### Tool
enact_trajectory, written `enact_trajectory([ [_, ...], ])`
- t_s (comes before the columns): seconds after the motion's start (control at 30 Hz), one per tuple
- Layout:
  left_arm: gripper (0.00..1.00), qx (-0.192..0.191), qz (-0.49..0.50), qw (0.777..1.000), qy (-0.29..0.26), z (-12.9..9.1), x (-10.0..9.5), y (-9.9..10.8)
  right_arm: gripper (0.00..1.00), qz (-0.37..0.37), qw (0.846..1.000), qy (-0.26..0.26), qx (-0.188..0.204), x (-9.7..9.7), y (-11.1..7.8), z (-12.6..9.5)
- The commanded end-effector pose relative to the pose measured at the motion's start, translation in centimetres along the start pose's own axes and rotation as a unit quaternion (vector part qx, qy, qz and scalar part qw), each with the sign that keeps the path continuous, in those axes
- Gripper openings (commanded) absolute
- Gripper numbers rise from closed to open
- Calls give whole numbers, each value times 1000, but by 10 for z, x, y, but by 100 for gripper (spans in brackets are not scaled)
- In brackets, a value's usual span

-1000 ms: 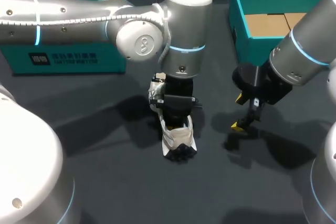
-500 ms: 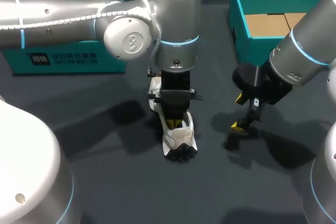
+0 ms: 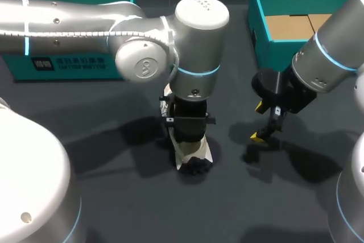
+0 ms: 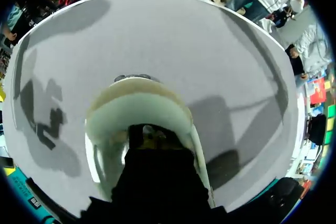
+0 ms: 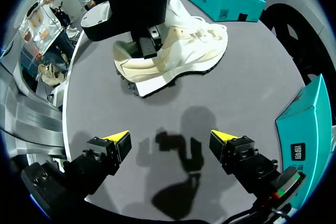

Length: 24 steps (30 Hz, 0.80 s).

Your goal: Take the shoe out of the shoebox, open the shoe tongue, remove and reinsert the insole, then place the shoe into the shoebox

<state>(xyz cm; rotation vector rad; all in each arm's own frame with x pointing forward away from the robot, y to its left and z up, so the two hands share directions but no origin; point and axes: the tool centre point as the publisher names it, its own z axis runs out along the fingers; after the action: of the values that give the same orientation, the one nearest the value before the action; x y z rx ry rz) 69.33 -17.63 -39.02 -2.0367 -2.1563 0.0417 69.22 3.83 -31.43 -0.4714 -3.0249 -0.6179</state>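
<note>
one shoe (image 3: 193, 151), two teal boxes (image 3: 74, 64) (image 3: 273, 49)

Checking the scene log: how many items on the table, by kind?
shoe: 1
teal boxes: 2
Total: 3

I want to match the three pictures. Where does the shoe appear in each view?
Head view: shoe at the middle of the table, under the left gripper.
Left wrist view: directly under its own gripper, which is inside the opening.
Right wrist view: ahead of the open right gripper, apart from it.
Shared landmark: the left gripper on the shoe.
</note>
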Motion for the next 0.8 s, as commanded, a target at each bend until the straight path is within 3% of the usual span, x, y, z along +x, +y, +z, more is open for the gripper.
enact_trajectory([
  [0.03, 0, -7, -14, 1000, -12, 19, -8, 4, 100, 0, 1000, -2, 0, 2, -1, 0],
  [0.27, 0, -7, -23, 996, -86, -21, -6, 6, 100, 0, 1000, -2, 0, 2, -1, 0],
  [0.43, 0, 24, 12, 996, -81, -37, -1, 0, 100, 0, 1000, -2, 0, 2, -1, 0],
  [0.63, 0, -9, 23, 1000, -5, -9, -7, -5, 100, 0, 1000, -2, 0, 2, -1, 0],
  [0.8, 0, -6, 3, 1000, -3, 19, -16, 3, 100, 0, 1000, -2, 0, 2, -1, 0],
])
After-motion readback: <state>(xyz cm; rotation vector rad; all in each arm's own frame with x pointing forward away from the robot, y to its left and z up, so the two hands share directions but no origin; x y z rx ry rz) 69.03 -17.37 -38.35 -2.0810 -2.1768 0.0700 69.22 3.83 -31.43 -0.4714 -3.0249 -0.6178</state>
